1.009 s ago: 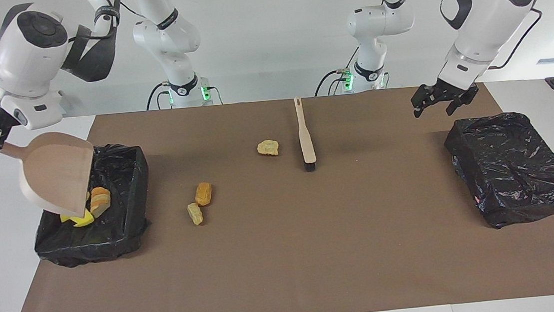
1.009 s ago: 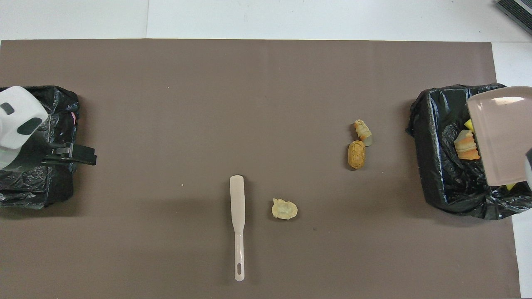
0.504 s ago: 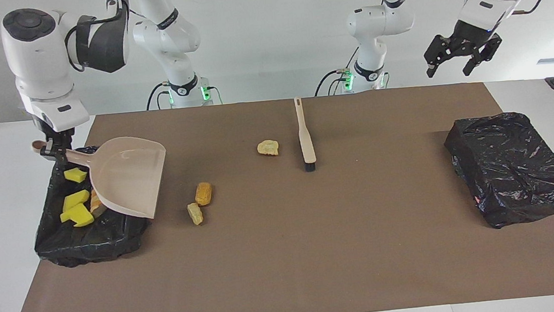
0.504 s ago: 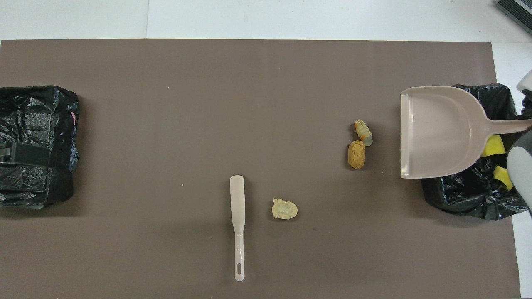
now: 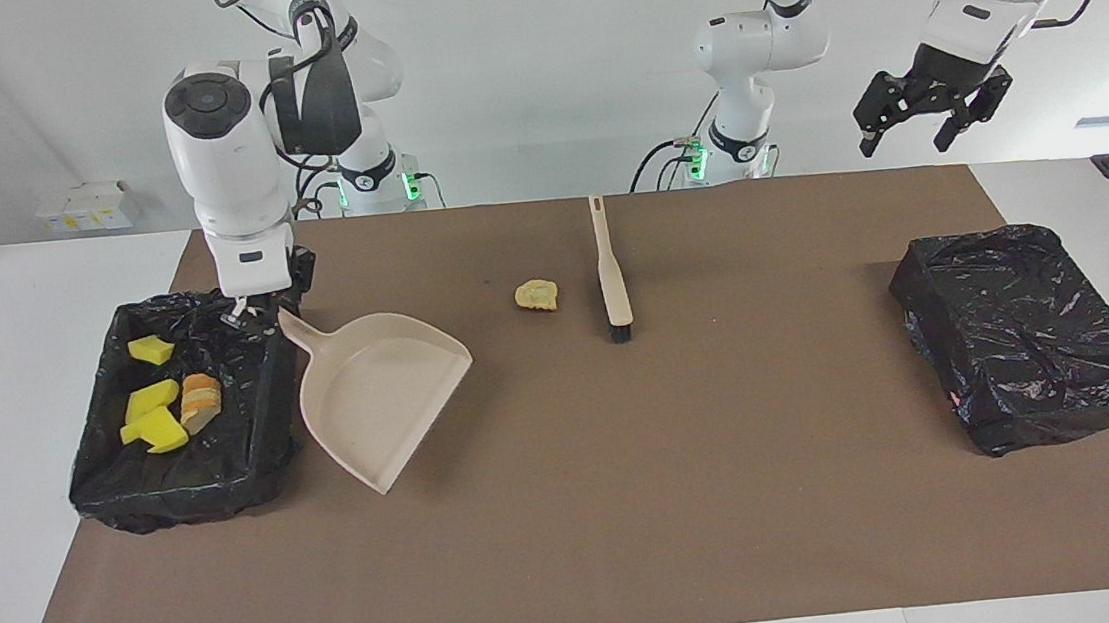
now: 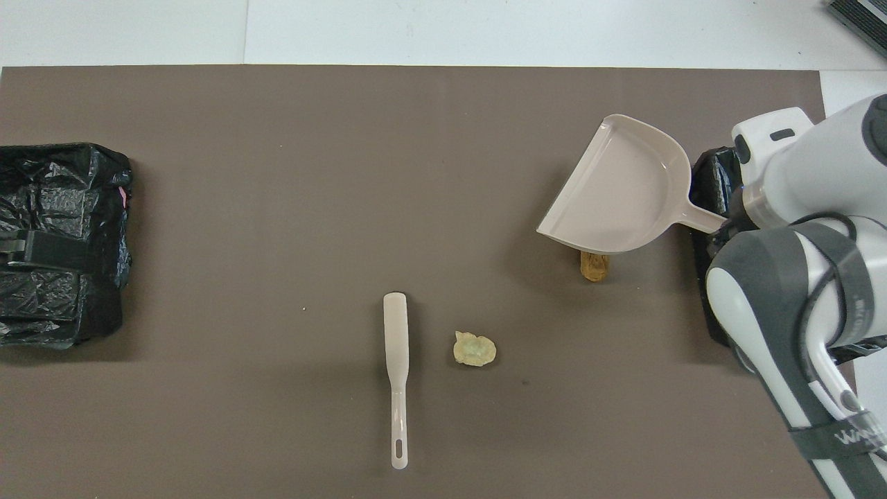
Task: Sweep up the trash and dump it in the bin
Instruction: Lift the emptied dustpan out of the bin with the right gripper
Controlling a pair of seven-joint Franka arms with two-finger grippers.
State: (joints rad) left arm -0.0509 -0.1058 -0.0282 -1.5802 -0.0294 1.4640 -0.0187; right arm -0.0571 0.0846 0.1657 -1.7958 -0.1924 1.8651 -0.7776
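The right gripper (image 5: 258, 312) is clamped on the handle of the dustpan (image 5: 381, 392). A second ago that pan was tipped over the bin (image 5: 255, 448) at the right arm's end of the table, and half a second ago it was swinging out across the bin's edge; now it is empty and well above the mat just beside the bin, toward table centre. The dumped load lies in the bin: yellow foam pieces (image 5: 154, 415) and a bread-like lump (image 5: 200, 401).

Three scraps remain on the mat. The pale crinkled piece (image 5: 536, 295) lies at nine o'clock of the brush (image 5: 610, 271) in the facing view. In the overhead view an orange lump (image 6: 594, 265) peeks out at six o'clock of the pan (its neighbour is now hidden beneath).

The left gripper (image 5: 934, 113) has risen and waits, jaws open, high over the second bin (image 5: 1028, 335).

So one dump looks finished; next the left arm likely needs the brush for another sweep.
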